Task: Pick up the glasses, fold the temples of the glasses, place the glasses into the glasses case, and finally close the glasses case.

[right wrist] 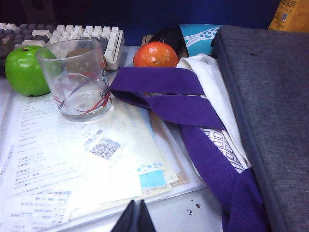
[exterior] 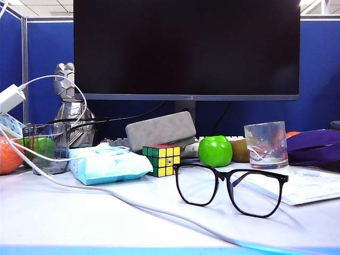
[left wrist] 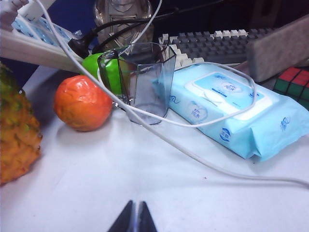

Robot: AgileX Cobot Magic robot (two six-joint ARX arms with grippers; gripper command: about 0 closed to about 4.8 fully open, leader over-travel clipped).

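The glasses (exterior: 229,189) are standing with open temples (exterior: 240,179) near the table's (exterior: 79,212) front edge, the glasses case (exterior: 161,130) is leaning behind the Rubik's cube (exterior: 162,160), and the left gripper (left wrist: 134,218) and right gripper (right wrist: 134,216), both closed together and empty, are hovering above the table.

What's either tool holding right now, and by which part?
Nothing. Left tool and right tool are both shut and empty, above the table. The glasses stand untouched, temples unfolded.

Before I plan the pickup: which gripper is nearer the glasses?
Right, probably. The right gripper hangs shut over papers beside the glasses; the left gripper, also shut, is farther, by the orange.
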